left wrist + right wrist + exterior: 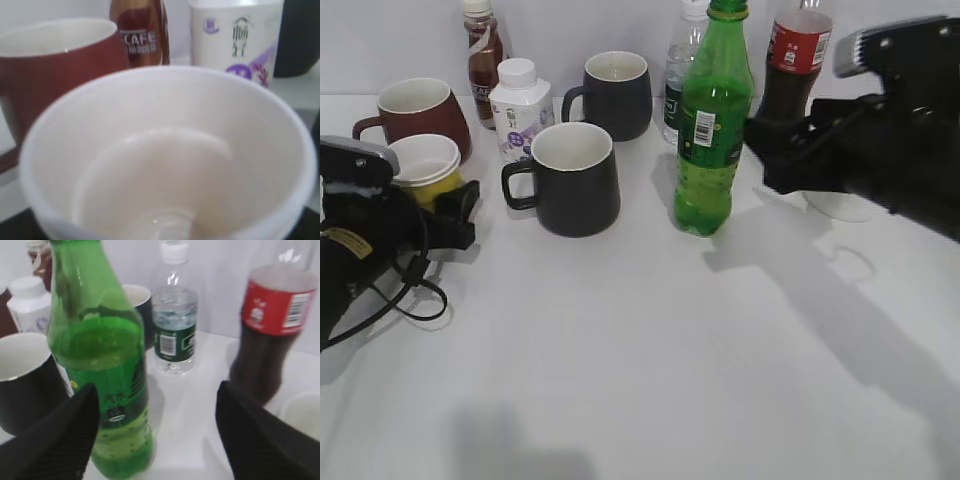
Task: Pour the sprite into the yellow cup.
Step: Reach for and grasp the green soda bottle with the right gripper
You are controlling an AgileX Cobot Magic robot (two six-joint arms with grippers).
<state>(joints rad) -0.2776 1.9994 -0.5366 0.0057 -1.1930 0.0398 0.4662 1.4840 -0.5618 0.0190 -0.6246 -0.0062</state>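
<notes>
The sprite [715,130] stands upright mid-table, a tall green bottle with a green cap and a barcode patch. In the right wrist view the sprite [100,365] is just right of my left-hand finger. My right gripper [775,150] is open and empty, level with the bottle's middle and just to its right. In its wrist view the right gripper [157,440] shows wide-spread black fingers. The yellow cup [425,165] sits at the far left, between the jaws of my left gripper [445,205]. Its white inside [165,150] fills the left wrist view and looks empty.
A dark red mug [415,110] is behind the cup. A black mug [575,180] and a second dark mug [617,95] stand between cup and sprite. A white milk bottle [520,105], coffee bottle [483,55], water bottle [685,60] and cola bottle [790,70] line the back.
</notes>
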